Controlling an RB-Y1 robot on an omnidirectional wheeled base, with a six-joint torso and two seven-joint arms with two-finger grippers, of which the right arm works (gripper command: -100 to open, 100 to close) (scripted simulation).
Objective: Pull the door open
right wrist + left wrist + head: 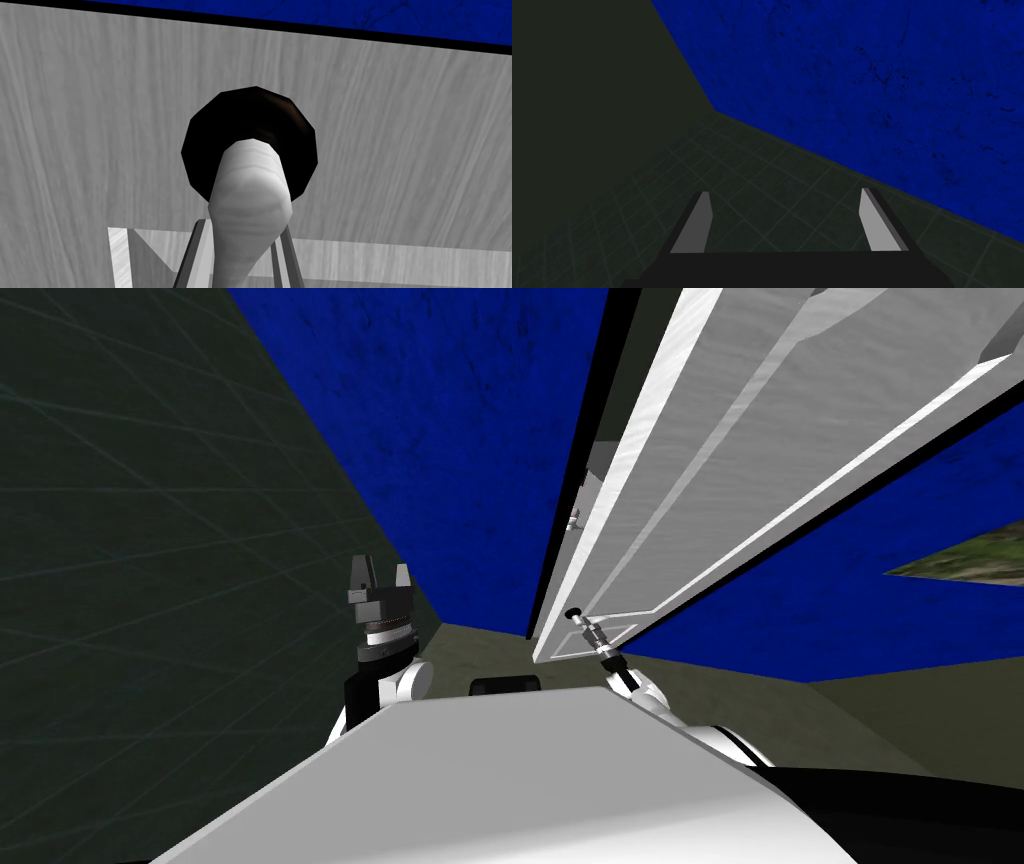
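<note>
A white panelled door (760, 438) runs up the right of the head view, swung a little out of its frame, with a black gap along its near edge. Its pale lever handle (250, 200) comes off a black round rosette (250, 120) on the grey-white door face (100, 125). My right gripper (243, 240) is shut on that handle, one finger pressing each side. In the head view the right gripper (592, 635) sits at the door's lower corner, at the black rosette (575, 613). My left gripper (380, 578) is held up to the left, away from the door, open and holding nothing (787, 220).
A blue wall (450, 418) stands ahead to the left of the door, and more blue wall (880, 588) lies right of it. A dark tiled wall (150, 538) closes the left side. A small pale thing shows through the gap by the door's near edge.
</note>
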